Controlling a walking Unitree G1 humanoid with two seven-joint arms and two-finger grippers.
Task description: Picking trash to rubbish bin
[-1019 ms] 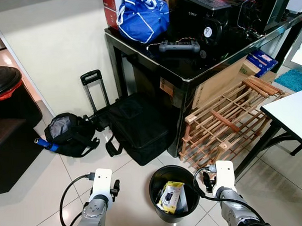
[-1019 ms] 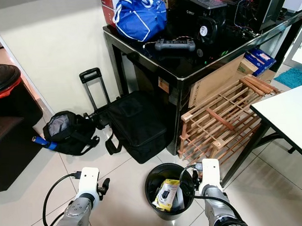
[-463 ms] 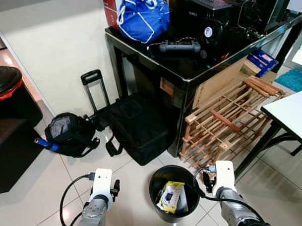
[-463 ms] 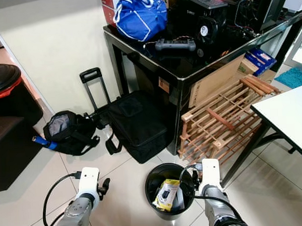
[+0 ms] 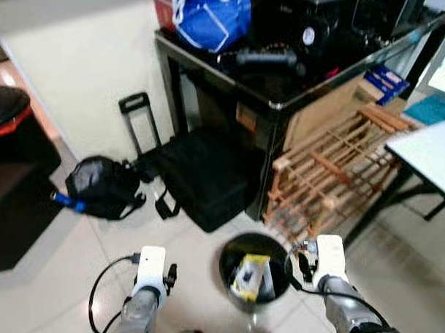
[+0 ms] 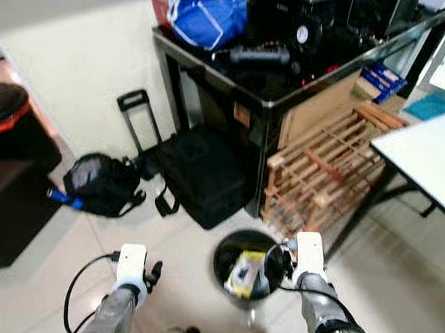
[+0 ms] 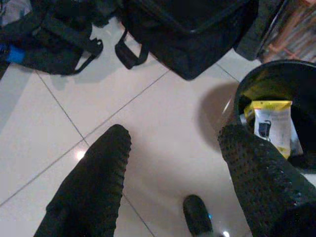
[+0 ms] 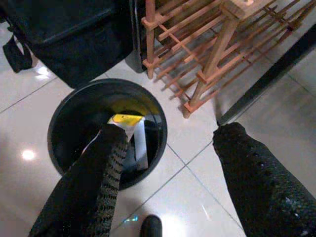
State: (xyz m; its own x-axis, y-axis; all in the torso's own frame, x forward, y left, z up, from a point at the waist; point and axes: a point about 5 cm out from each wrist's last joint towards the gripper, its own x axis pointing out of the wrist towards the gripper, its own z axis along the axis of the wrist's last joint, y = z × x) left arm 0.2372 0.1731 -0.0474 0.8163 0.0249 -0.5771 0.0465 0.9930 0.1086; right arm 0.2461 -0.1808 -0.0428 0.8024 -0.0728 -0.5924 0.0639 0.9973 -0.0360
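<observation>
1. At about 9 o'clock in the head view, a black lidded bin [image 5: 7,123] with a red liner edge stood against the wall.
2. A small black backpack [image 5: 100,187] lay on the tiled floor [image 5: 58,289] at roughly 10 o'clock, a blue item [image 5: 66,203] poking out at its left.
3. Just beside it, toward 11 o'clock, a black trolley bag [image 5: 208,174] with a raised handle [image 5: 137,118] leaned by the leg of a dark glass-topped table [image 5: 279,99].
4. A blue bag [image 5: 210,17] sat on that table at 12 o'clock.
5. The left gripper [image 7: 173,163] hung over bare floor at about 7 o'clock, its two black fingers [image 7: 96,182] spread apart and holding nothing.
6. The round black rubbish bin [image 5: 257,271] stood on the floor at 6 o'clock, between the two arms; a yellow-and-white packet of trash [image 8: 129,129] lay inside it.
7. The right gripper [image 8: 170,163] hovered above the bin's right rim at about 5 o'clock, fingers wide apart and empty.
8. A wooden slatted rack [image 5: 339,170] leaned against the table at 2 o'clock.
9. A white tabletop [image 5: 434,155] on black legs showed at 3 o'clock.
</observation>
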